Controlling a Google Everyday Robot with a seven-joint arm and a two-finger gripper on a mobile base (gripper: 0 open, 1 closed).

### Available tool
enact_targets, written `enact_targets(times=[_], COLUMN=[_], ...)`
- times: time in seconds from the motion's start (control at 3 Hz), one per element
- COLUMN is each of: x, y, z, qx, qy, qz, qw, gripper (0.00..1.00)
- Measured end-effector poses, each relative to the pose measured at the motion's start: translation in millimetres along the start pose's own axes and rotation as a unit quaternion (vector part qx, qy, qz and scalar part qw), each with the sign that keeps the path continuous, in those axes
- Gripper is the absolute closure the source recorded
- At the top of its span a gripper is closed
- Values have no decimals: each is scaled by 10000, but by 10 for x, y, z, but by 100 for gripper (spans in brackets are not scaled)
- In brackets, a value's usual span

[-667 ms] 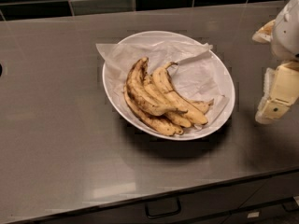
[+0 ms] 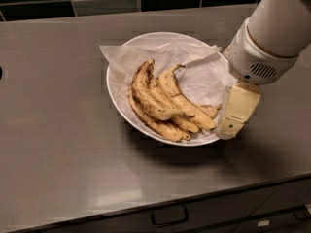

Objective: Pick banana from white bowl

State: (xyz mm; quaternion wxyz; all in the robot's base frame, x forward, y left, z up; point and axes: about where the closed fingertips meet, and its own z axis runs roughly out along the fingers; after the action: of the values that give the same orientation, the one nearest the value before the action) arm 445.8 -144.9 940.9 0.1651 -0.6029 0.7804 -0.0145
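The thick, strongly curved, brown-blotched yellow banana [image 2: 142, 92] looks overripe. I judge it soft and easily bruised, light, with a skin that may slip or split under a hard squeeze. Its dark ends look weakest, so the firmer middle of the curve is the better place to hold, with the grip set across the width and closed gently. It lies on top of the bunch, which should leave that section reachable from above.

This banana is inside the wide, shallow, glossy white bowl [image 2: 112, 100], on the side facing the tabletop's left edge. It arcs from the far side of the bowl round towards the near side. Slimmer spotted bananas [image 2: 187, 106] lie pressed against it on the side towards the right edge. All of them rest on crumpled white paper [image 2: 197, 79] lining the bowl. The bowl sits about midway across the smooth grey-brown tabletop [image 2: 58, 130], rather closer to its far edge than to its near one.

The cream-coloured tool [image 2: 232, 123] hangs from the bulky white arm [image 2: 272, 28] at the bowl's rim, on the side nearest the right edge, with its tip just beside the ends of the slimmer bananas. It is fully open, and it holds nothing. The target banana lies well apart from it, across the bunch towards the left edge.
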Motion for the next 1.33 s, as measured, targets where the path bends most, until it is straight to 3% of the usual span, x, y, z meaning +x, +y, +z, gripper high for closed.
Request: enact_targets(times=[0.33, 1.0, 1.33], x=[-7, -609, -809], y=[1, 118, 114], z=[-3, 74, 151], qx=[4, 33, 102], qy=[-2, -129, -83], qz=[-6, -471, -666], qw=[10000, 9988, 9977], gripper=[0, 34, 33])
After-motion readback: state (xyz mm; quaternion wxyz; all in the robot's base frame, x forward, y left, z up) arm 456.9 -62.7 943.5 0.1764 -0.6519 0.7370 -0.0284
